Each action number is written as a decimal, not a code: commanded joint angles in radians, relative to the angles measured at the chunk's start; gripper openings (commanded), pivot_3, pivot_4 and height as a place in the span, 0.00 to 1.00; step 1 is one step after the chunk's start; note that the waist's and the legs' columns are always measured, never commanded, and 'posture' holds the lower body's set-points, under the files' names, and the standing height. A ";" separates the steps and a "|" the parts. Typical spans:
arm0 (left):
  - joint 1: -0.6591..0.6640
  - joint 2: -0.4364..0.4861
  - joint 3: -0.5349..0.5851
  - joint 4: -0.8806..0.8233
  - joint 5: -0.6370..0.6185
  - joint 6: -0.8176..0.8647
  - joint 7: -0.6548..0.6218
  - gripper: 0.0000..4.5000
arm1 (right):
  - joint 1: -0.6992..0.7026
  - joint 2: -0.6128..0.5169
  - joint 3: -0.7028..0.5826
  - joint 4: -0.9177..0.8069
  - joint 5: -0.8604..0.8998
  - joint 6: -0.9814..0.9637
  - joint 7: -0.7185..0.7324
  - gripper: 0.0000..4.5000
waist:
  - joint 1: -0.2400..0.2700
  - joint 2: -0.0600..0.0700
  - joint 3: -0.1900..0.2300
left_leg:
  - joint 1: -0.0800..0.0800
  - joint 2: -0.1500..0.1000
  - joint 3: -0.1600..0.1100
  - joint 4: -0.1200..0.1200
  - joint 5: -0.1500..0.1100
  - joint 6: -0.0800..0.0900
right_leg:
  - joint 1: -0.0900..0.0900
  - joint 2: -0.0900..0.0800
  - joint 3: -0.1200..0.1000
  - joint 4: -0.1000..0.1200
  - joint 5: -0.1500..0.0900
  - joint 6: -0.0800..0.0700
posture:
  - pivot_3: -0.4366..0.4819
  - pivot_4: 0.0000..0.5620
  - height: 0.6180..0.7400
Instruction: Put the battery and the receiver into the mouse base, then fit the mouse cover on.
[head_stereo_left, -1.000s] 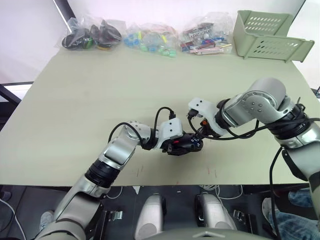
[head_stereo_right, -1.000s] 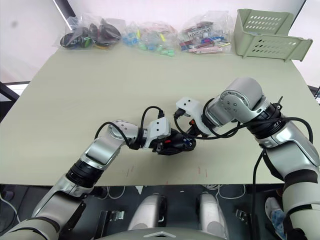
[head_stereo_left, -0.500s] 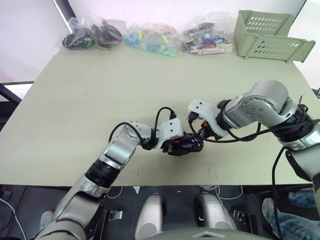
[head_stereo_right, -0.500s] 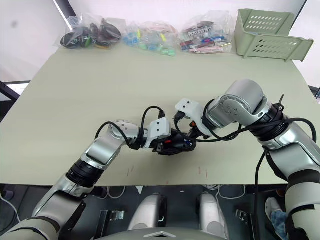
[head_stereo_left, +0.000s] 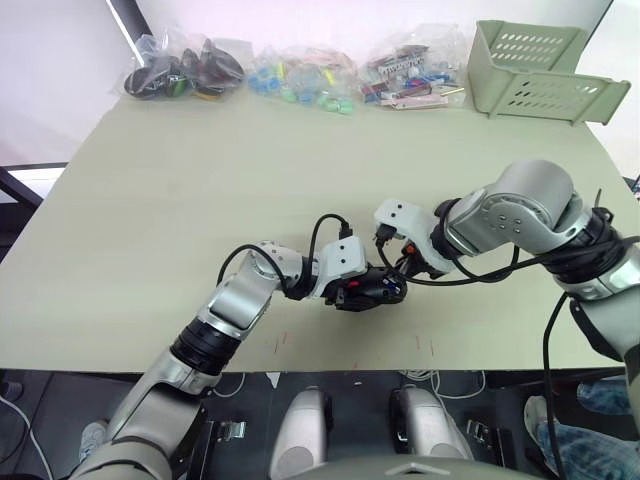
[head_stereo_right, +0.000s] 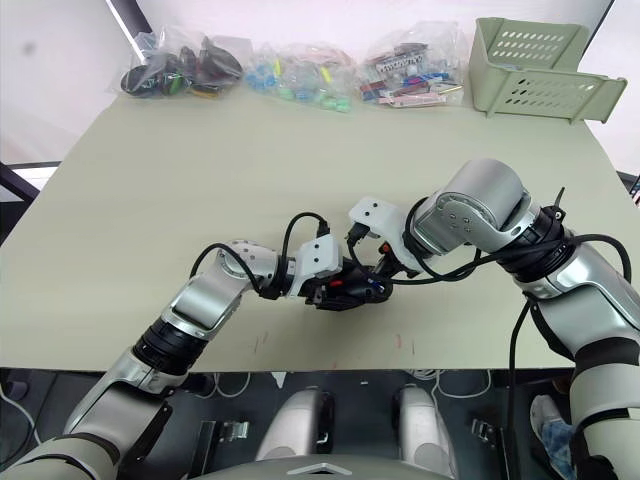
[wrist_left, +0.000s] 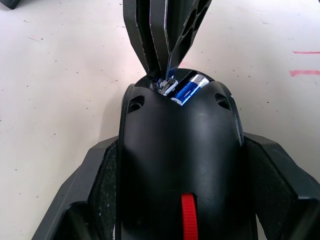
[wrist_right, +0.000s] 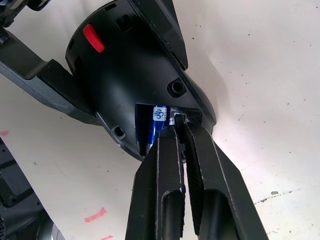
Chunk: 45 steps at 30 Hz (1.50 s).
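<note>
Two grippers are meeting at the mouse base (head_stereo_left: 368, 290) near the front edge of the tabletop (head_stereo_left: 200, 190). The left gripper (wrist_left: 180, 200) is clamping the mouse base from both sides, its jaws pressing on the flanks of the black body; the red patch (wrist_left: 188, 220) is facing this wrist camera. The battery (wrist_right: 156, 127) is lying inside the recess at the far end of the base, its blue side and silvery end showing in the opening. The right gripper (wrist_right: 181, 131) is reaching in at that same end with its jaws drawn nearly together, pinching the receiver (wrist_right: 178, 119), a small silver piece, at their tips; this piece is sitting just beside the battery at the edge of the recess. Whether it is already seated in a slot, cannot tell. At the far edge of the tabletop, clear bags of small parts (head_stereo_left: 300, 75) are lying in a row, with a pale green basket (head_stereo_left: 535, 70) to the robot's right of them.
</note>
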<state>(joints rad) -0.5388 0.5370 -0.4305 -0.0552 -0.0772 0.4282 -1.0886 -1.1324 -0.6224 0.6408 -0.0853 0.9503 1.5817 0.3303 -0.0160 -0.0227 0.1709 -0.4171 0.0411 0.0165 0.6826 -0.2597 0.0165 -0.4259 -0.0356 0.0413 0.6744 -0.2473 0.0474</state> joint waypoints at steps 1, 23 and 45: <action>-0.005 0.018 0.014 0.008 0.014 -0.006 0.001 0.67 | 0.002 -0.013 0.015 0.018 -0.031 0.033 0.000 0.00 | 0.000 0.000 0.000 | 0.000 0.000 0.000 0.000 0.000 0.000 | 0.000 0.000 0.000 0.000 0.000 0.000 | 0.48 0.27 1.00; -0.002 0.017 0.013 0.012 0.014 -0.011 0.002 0.67 | 0.008 -0.002 -0.001 0.010 -0.054 0.033 0.010 0.00 | 0.000 0.000 0.000 | 0.000 0.000 0.000 0.000 0.000 0.000 | 0.000 0.000 0.000 0.000 0.000 0.000 | 0.48 0.27 1.00; -0.004 0.016 0.012 0.018 0.013 -0.014 0.004 0.67 | 0.112 -0.005 -0.030 -0.049 -0.102 0.033 -0.016 0.00 | -0.001 0.000 0.000 | 0.000 0.000 0.000 0.000 0.000 0.000 | 0.000 0.000 0.000 0.000 0.000 0.000 | 0.48 0.27 1.00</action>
<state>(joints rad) -0.5405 0.5385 -0.4312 -0.0475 -0.0798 0.4215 -1.0883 -1.0499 -0.6013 0.5759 -0.1482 0.8782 1.5823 0.3346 -0.0169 -0.0228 0.1709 -0.4170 0.0412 0.0166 0.6827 -0.2597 0.0165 -0.4257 -0.0355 0.0416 0.6740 -0.2473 0.0475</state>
